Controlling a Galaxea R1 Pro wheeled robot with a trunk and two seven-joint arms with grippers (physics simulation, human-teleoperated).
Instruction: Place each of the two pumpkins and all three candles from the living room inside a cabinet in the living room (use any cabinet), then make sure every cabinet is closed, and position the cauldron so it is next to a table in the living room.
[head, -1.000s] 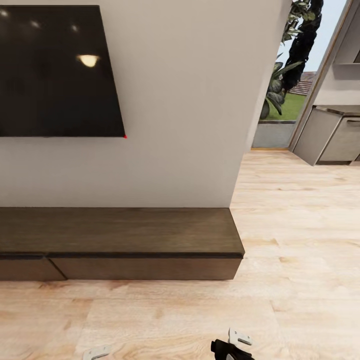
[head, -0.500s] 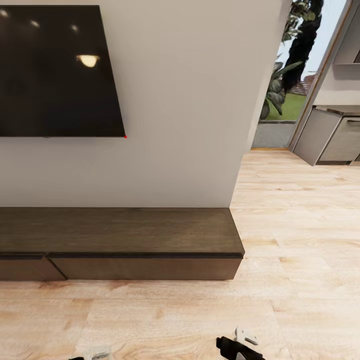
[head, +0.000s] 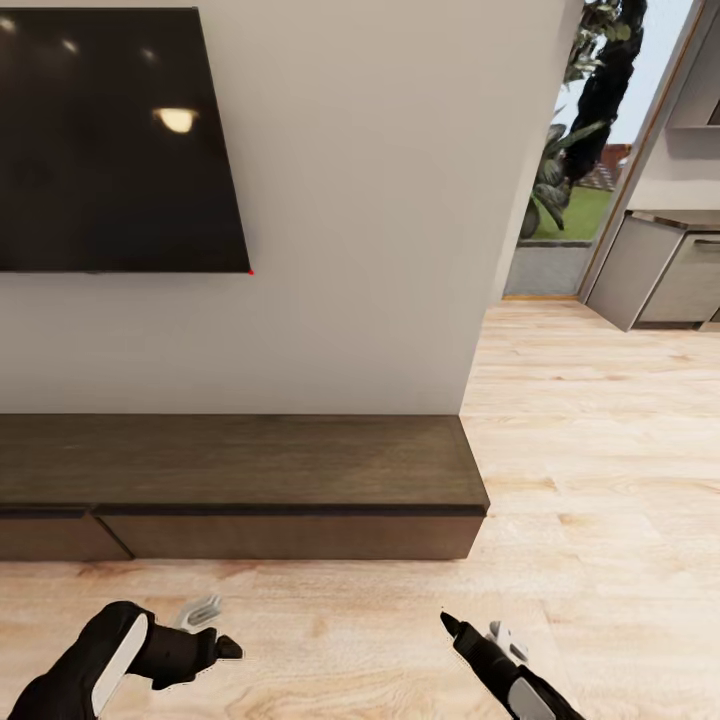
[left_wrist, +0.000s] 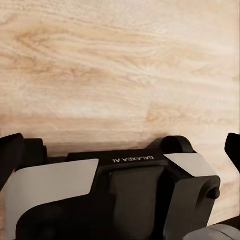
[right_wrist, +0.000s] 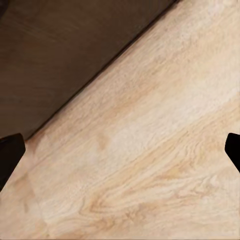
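Both grippers, left gripper and right gripper, raised into view, jaws spread and empty; cabinet fronts shut, so opening is probably next.

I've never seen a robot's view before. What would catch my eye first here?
A big black television hangs on the white wall, upper left in the head view. Below it a long, low dark brown cabinet runs along the wall on the pale wooden floor, its fronts shut. Nearest you, the left gripper and right gripper reach in over the floor, both empty.
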